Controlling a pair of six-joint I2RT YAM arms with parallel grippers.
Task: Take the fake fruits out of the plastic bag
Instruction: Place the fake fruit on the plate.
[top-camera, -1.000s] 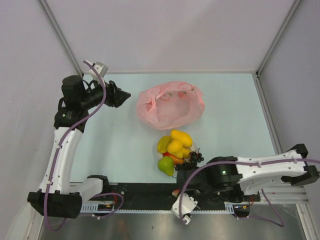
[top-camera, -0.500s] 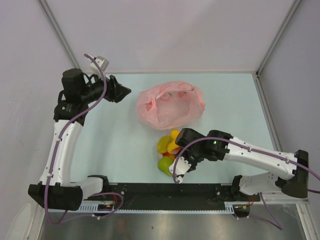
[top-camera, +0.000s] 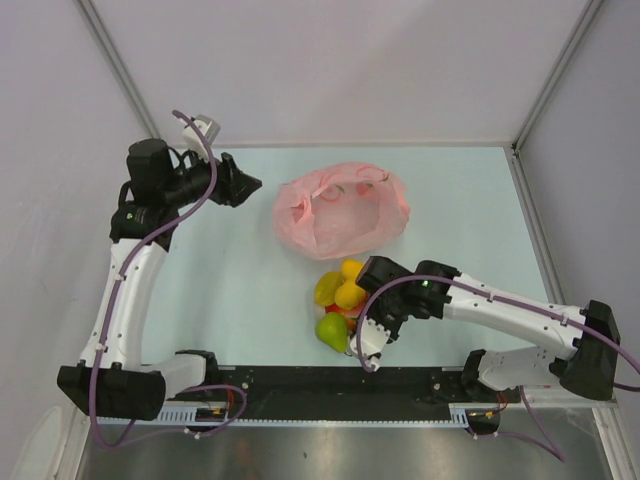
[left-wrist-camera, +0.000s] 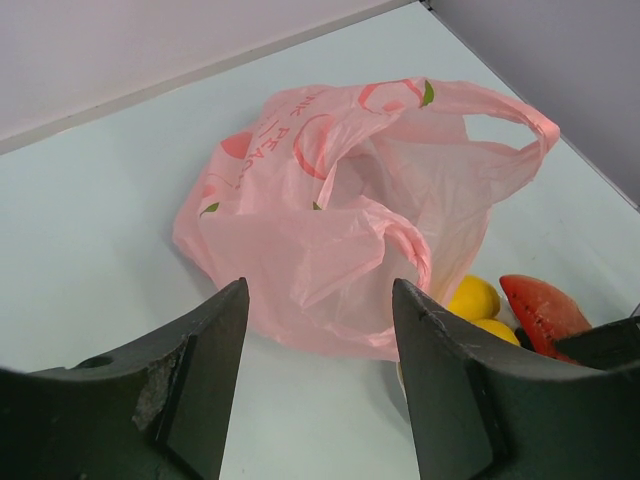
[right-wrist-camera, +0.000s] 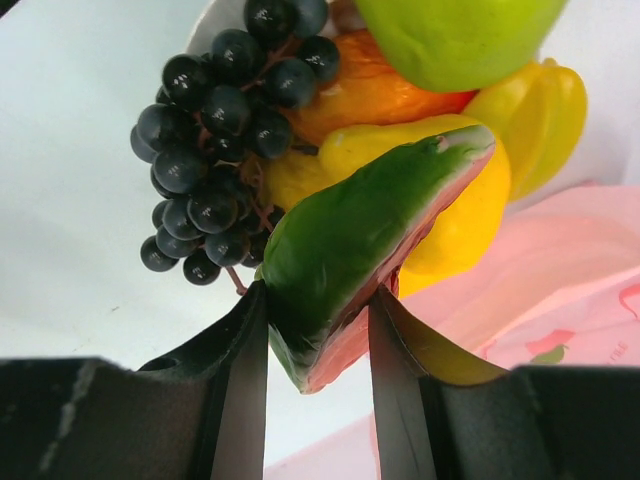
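The pink plastic bag (top-camera: 340, 210) (left-wrist-camera: 350, 220) lies crumpled at the middle back of the table. Just in front of it the fake fruits are piled together: a yellow pear (top-camera: 327, 288), yellow mango pieces (top-camera: 350, 292) (right-wrist-camera: 470, 220), a green pear (top-camera: 332, 330) (right-wrist-camera: 450, 35) and a dark grape bunch (right-wrist-camera: 205, 150). My right gripper (top-camera: 368, 287) (right-wrist-camera: 318, 330) hovers over this pile, shut on the watermelon slice (right-wrist-camera: 360, 240) (left-wrist-camera: 540, 310), green rind towards its camera. My left gripper (top-camera: 245, 185) (left-wrist-camera: 320, 300) hangs open and empty left of the bag.
The fruits rest on a small white plate (right-wrist-camera: 212, 22), mostly hidden beneath them. An orange piece (right-wrist-camera: 370, 95) lies among the fruits. White walls close in the table at the back and on both sides. The arm bases and a black rail (top-camera: 300, 390) line the near edge.
My right arm has swung from the near edge of the table up over the fruit pile, carrying the watermelon slice. The left arm has barely shifted.
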